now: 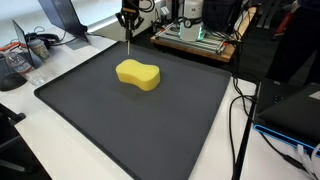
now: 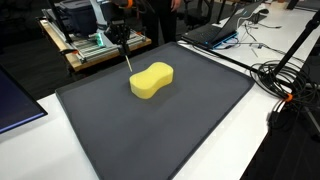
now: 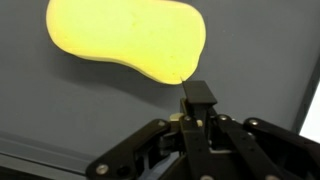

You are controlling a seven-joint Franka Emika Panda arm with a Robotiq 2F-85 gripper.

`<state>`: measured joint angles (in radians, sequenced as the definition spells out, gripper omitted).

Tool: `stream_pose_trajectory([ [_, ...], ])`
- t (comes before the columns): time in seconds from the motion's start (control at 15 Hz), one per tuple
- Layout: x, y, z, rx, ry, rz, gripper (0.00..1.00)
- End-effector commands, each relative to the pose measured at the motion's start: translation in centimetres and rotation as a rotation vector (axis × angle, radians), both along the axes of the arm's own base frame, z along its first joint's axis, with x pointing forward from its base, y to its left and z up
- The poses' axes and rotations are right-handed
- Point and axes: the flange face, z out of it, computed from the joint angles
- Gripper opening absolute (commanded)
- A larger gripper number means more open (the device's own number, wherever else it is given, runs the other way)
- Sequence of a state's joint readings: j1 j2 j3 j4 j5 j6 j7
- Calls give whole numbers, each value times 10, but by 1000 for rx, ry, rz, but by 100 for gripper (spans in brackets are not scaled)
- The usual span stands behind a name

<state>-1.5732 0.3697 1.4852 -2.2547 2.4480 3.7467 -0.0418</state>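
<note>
A yellow, peanut-shaped sponge (image 1: 138, 74) lies on a large dark mat (image 1: 120, 125), towards its far side. It shows in both exterior views (image 2: 151, 80) and at the top of the wrist view (image 3: 125, 40). My gripper (image 1: 127, 20) hangs above the mat's far edge, beyond the sponge (image 2: 119, 36). Its fingers (image 3: 198, 98) are shut on a thin pale stick (image 1: 129, 45) that points down. In an exterior view the stick's (image 2: 127, 58) lower end stops just short of the sponge's far edge. In the wrist view only a short tip of the stick (image 3: 184, 82) shows, overlapping the sponge's rim.
A wooden tray with electronics (image 1: 195, 38) stands just behind the mat (image 2: 85, 45). Headphones and clutter (image 1: 35, 42) lie off one corner. A laptop (image 2: 215, 32) and a tangle of cables (image 2: 285, 80) lie beside the mat. Cables (image 1: 240, 110) run along its edge.
</note>
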Motion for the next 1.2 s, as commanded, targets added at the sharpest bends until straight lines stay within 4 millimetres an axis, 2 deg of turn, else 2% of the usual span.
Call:
stream_pose_trajectory([
  [0.0,-15,26,11,-65,77,-34,3],
  [0.33,-21,75,18,-80,92,-92,3],
  [0.47,-22,101,19,-78,82,-122,3],
  [0.67,-23,150,26,-79,53,-136,3],
  [0.93,-30,212,43,-109,38,-117,3],
  [1.07,-33,229,54,-148,49,-96,3],
  [1.13,-28,236,63,-189,23,-26,3],
])
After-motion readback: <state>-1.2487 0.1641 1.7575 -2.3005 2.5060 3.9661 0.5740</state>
